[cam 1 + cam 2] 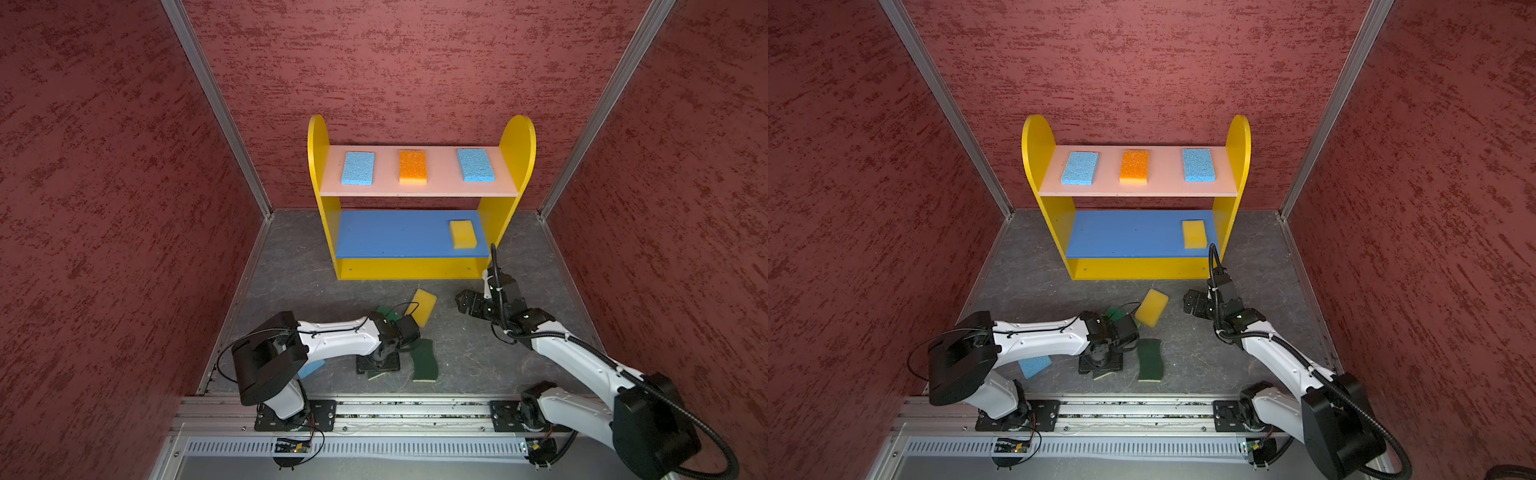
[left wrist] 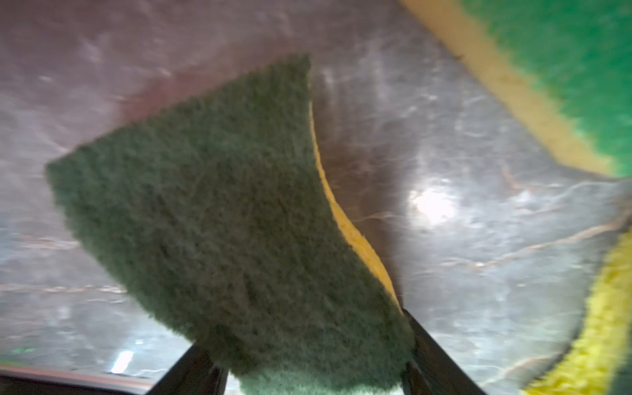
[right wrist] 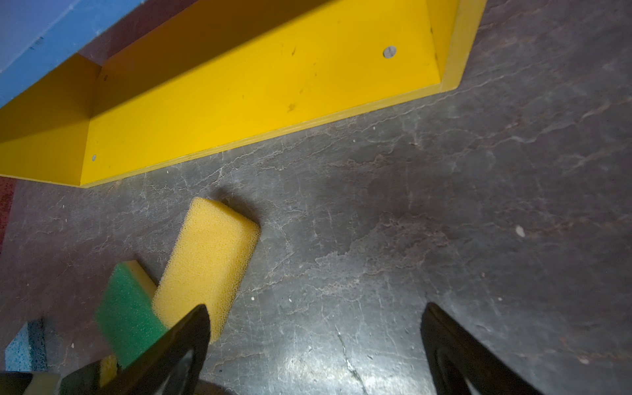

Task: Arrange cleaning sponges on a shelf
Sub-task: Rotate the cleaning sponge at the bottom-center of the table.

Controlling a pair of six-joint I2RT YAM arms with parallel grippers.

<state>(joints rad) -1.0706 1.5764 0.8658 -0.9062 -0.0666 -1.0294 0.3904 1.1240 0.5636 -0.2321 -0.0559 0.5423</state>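
The shelf (image 1: 318, 145) holds two light blue sponges (image 1: 358, 168) (image 1: 475, 165) and an orange-topped one (image 1: 413, 166) on its pink board. A yellow sponge (image 1: 463, 234) lies on the blue board. My left gripper (image 2: 307, 342) points down at the floor (image 1: 376, 371) and is part open around a dark green wavy-edged sponge (image 2: 212, 205). On the floor lie a yellow sponge (image 1: 424, 306) (image 3: 208, 270), a bright green one (image 3: 128, 314), a second dark green one (image 1: 424, 360) and a light blue one (image 1: 311, 368). My right gripper (image 3: 314, 307) (image 1: 465, 301) hovers open beside the yellow floor sponge.
The shelf's yellow bottom board (image 3: 260, 89) shows no sponges. Red textured walls close in the sides and back. A metal rail (image 1: 415, 409) with both arm bases runs along the front edge.
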